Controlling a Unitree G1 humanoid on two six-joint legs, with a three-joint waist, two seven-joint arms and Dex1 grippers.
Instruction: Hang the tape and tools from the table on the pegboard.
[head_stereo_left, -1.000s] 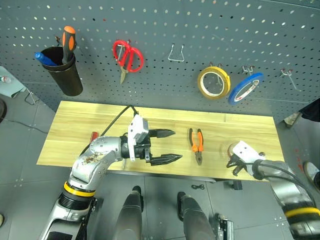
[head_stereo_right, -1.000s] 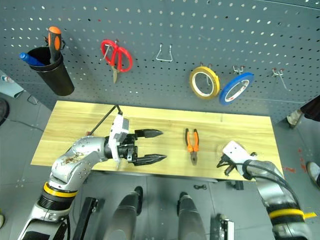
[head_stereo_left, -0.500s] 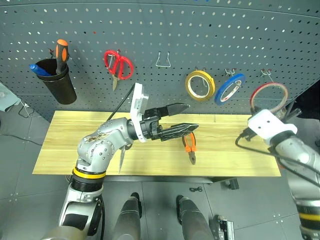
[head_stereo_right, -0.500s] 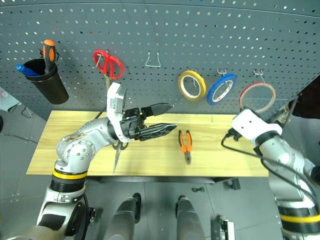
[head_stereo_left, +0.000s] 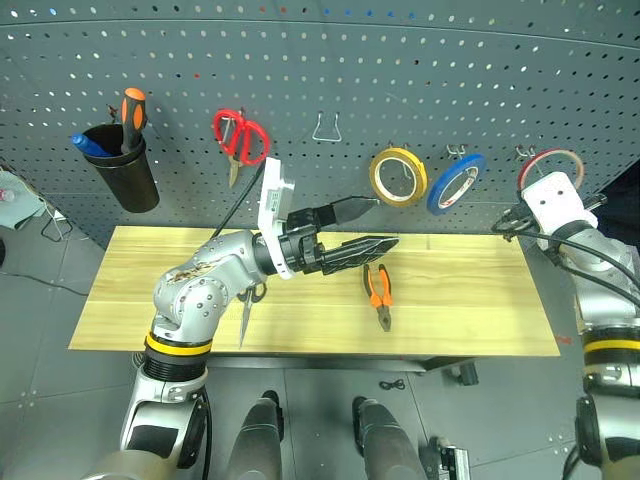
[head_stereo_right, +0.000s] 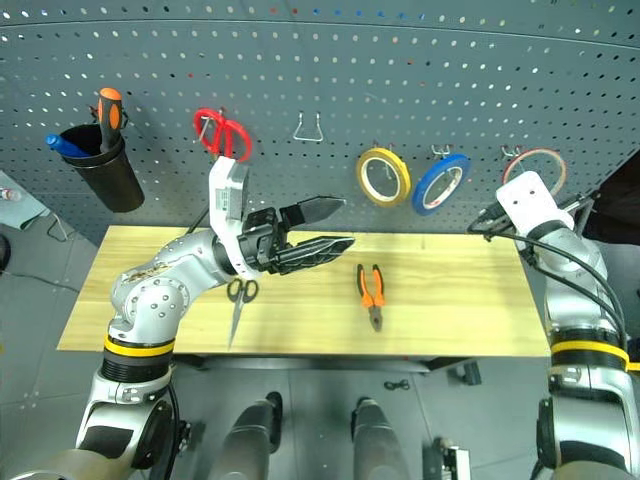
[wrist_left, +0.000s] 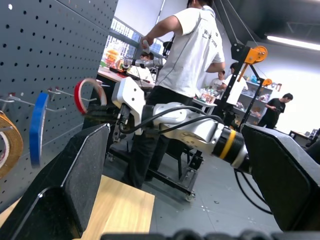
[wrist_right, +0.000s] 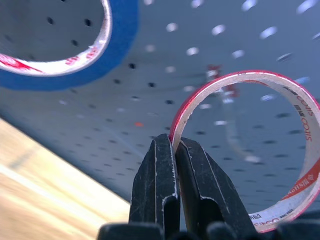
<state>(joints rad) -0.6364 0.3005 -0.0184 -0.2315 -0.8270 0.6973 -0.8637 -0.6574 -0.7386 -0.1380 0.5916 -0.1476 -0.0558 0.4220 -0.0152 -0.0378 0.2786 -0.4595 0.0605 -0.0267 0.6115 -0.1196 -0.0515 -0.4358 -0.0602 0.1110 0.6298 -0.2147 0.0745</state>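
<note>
Raised from the table (head_stereo_left: 470, 330) edge a second ago, the right gripper (wrist_right: 173, 150) now holds the red tape (wrist_right: 250, 145) clenched by its rim against the pegboard (head_stereo_left: 400, 90), just beside the blue roll (head_stereo_left: 455, 183). Below the pegboard, the left gripper (head_stereo_left: 372, 225) hovers spread wide and empty (over the table), with the pliers (head_stereo_left: 380, 293) and black-handled scissors (head_stereo_left: 247, 305) lying on the planks.

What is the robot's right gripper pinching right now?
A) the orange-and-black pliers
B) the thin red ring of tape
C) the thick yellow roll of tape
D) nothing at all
B. The right gripper has its two black fingers shut on the rim of the thin red ring of tape, held up by the dark grey pegboard, while the orange-and-black pliers lie on the pale wooden table.
</note>
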